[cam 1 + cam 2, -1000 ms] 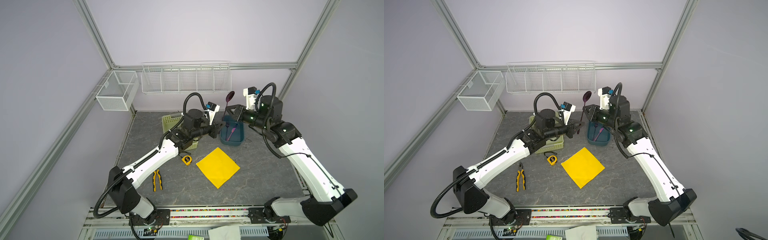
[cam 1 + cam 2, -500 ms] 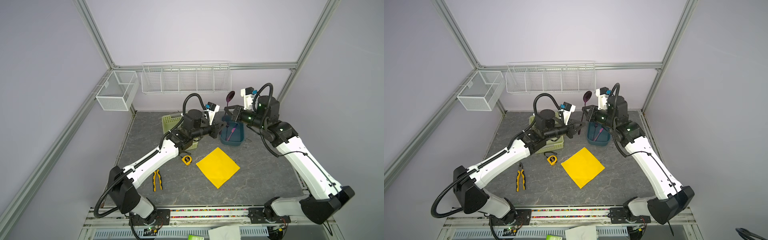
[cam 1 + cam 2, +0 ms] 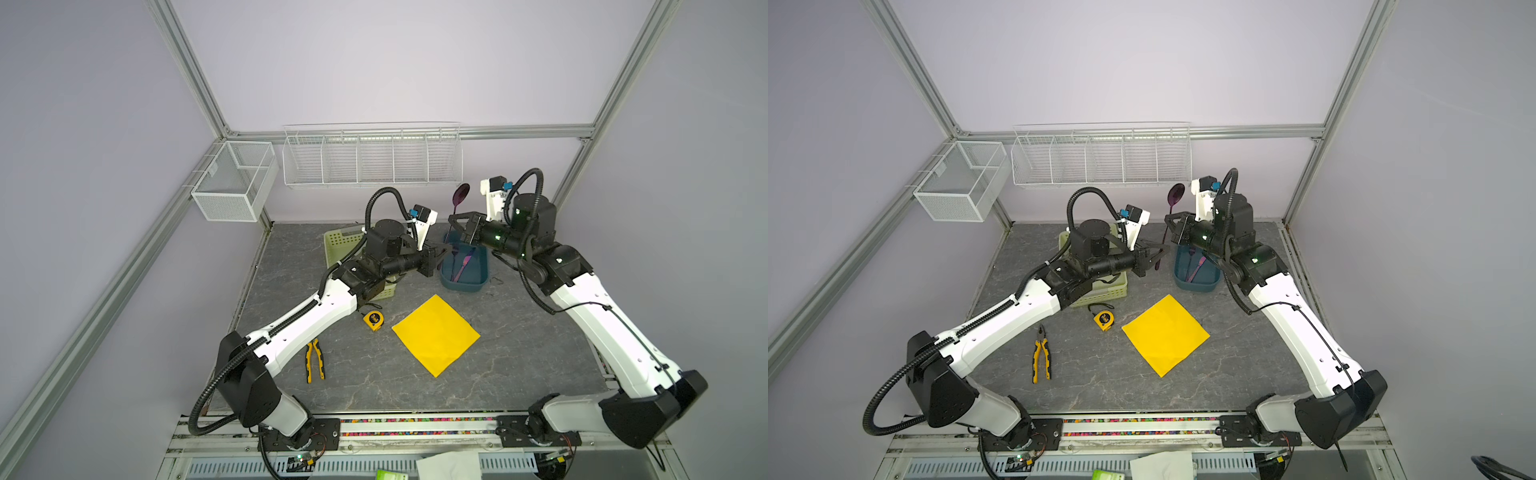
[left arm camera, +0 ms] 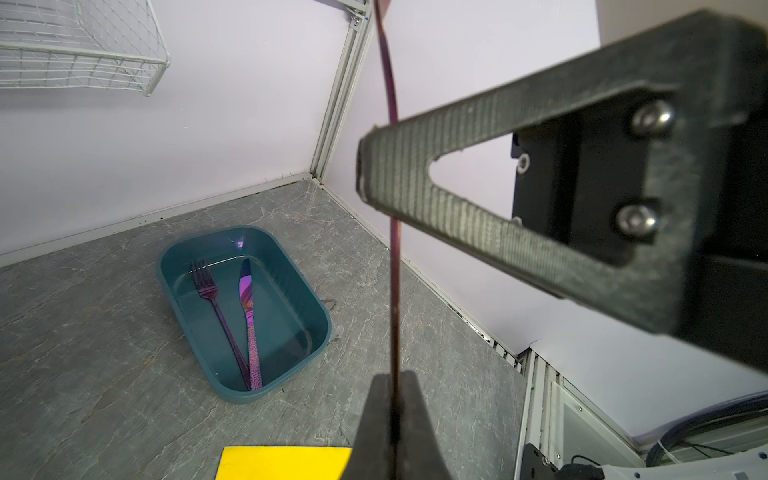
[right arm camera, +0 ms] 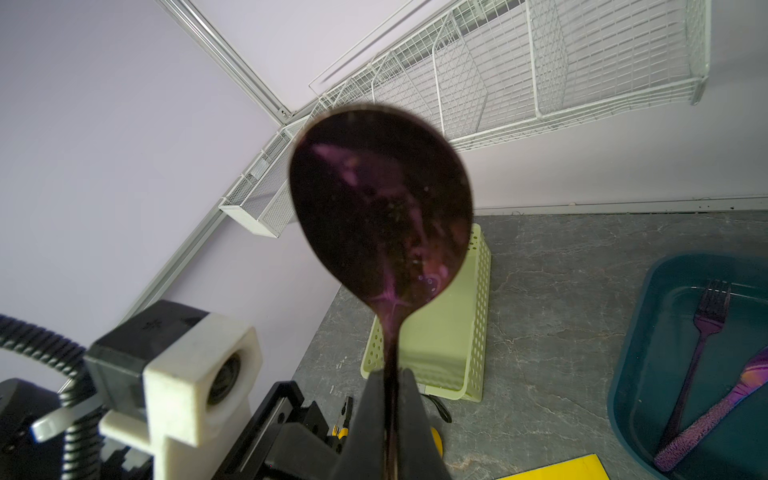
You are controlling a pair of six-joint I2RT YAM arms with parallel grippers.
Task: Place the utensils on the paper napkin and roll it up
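Note:
A dark purple spoon stands upright above the back of the table, bowl up. My left gripper is shut on the lower end of its thin handle. My right gripper is shut on the handle higher up, just under the bowl. A purple fork lies in a teal bin. The yellow paper napkin lies flat and bare in front of the bin.
A purple knife lies beside the fork in the bin. A pale green basket sits under my left arm. A yellow tape measure and pliers lie left of the napkin. Wire baskets hang on the back wall.
My right gripper has moved slightly left at the upright spoon and is closed on its handle. The left gripper has kept its hold on the lower handle.

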